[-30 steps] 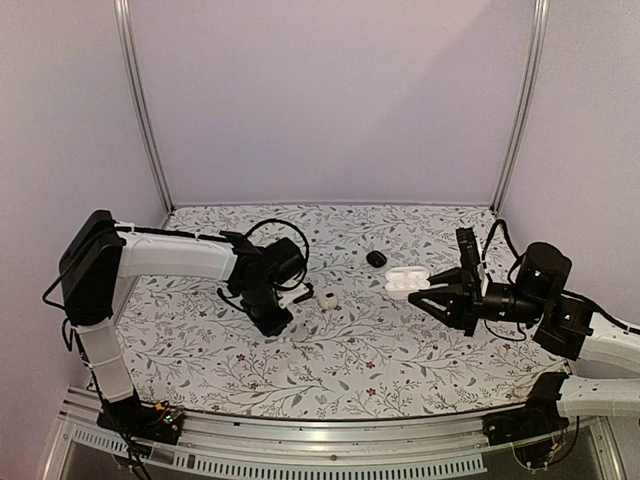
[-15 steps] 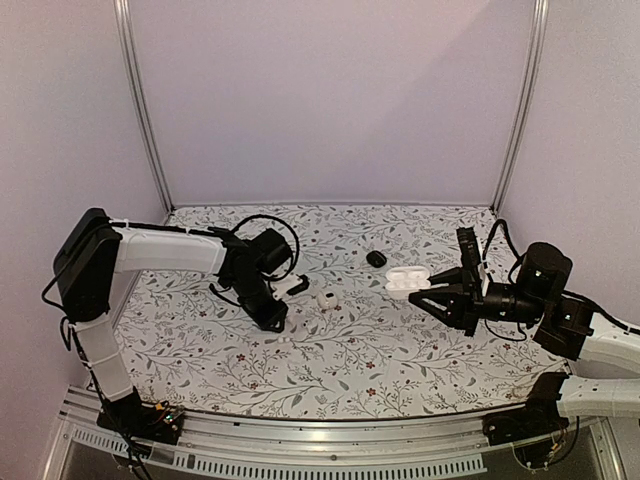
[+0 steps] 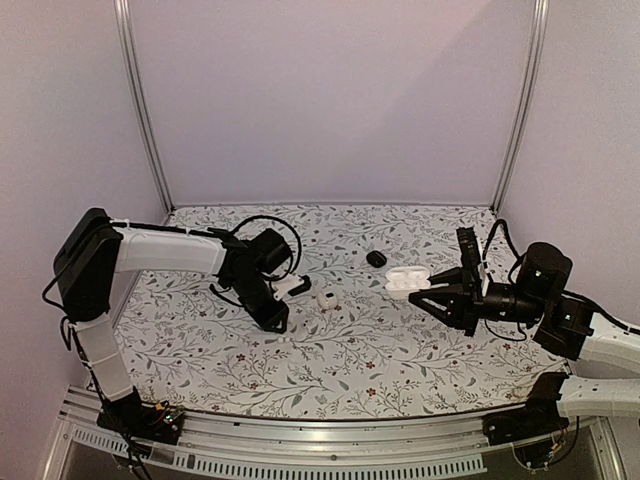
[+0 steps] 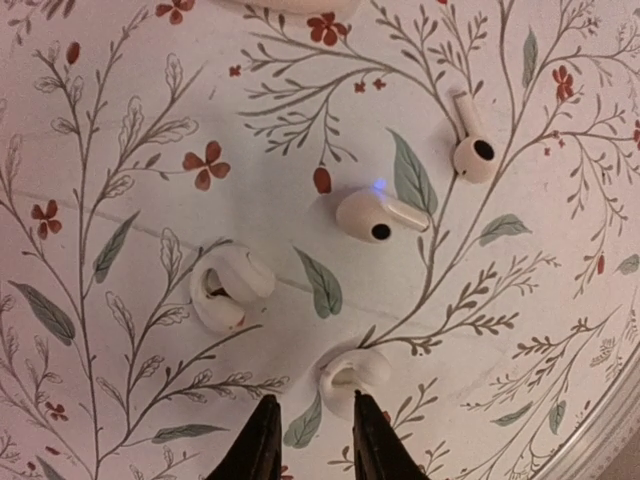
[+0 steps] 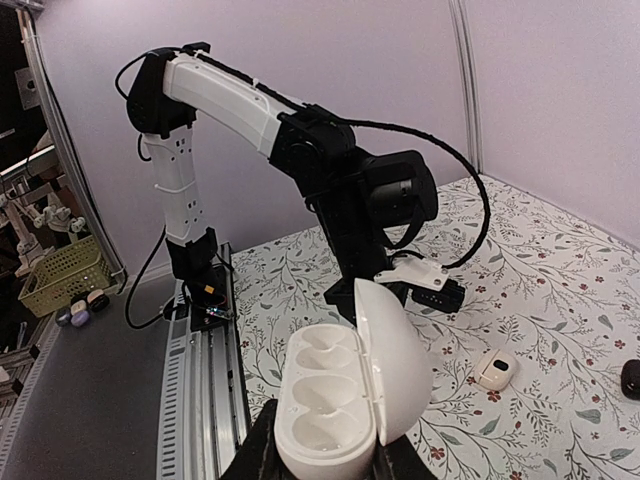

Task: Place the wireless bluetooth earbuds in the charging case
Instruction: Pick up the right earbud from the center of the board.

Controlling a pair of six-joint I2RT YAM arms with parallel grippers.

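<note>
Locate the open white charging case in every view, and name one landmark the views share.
Top external: open white charging case, right of centre, held by the right gripper.
Left wrist: not in it.
Right wrist: bottom centre, its lid swung to the right.
Shared landmark: the floral table cover, seen in all three.
</note>
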